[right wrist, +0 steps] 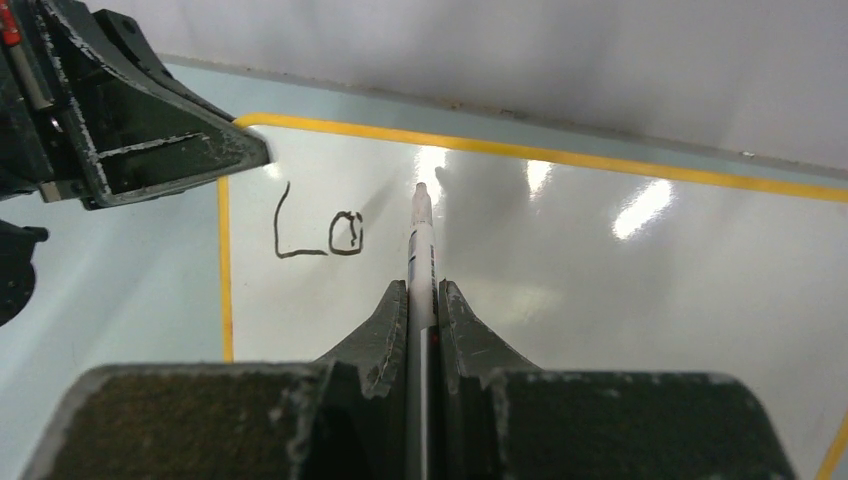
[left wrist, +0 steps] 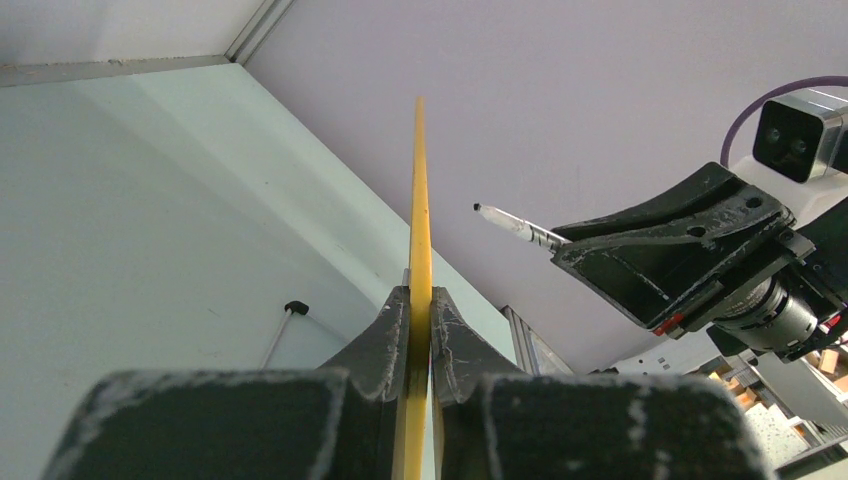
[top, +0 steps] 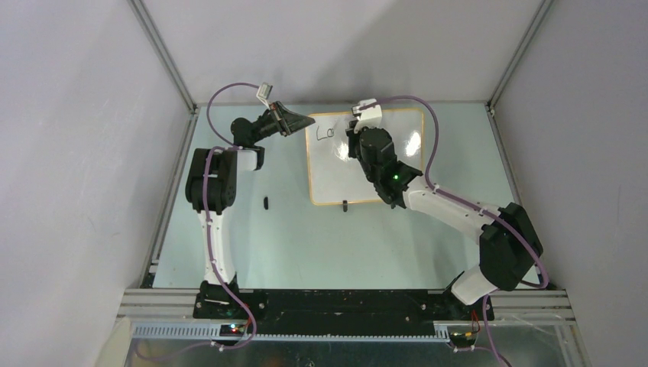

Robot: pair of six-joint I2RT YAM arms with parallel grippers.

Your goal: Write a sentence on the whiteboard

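The whiteboard [top: 367, 172], white with a yellow rim, lies at the back middle of the table. My left gripper [top: 308, 121] is shut on the rim at its far left corner; in the left wrist view the fingers pinch the edge-on yellow rim [left wrist: 420, 200]. The sentence [top: 325, 132] reads only "Lo" [right wrist: 320, 232], in black near that corner. My right gripper [right wrist: 422, 290] is shut on a thin white marker [right wrist: 420, 240]. The marker's tip sits just right of the "o". Seen from the left wrist, the marker [left wrist: 512, 226] stands slightly off the board's face.
A small black piece [top: 266, 202] lies on the teal table left of the board. A black stand foot [top: 345, 205] shows at the board's near edge. Grey walls enclose the table on the back and both sides. The right arm [top: 458, 210] reaches across the board's near right corner.
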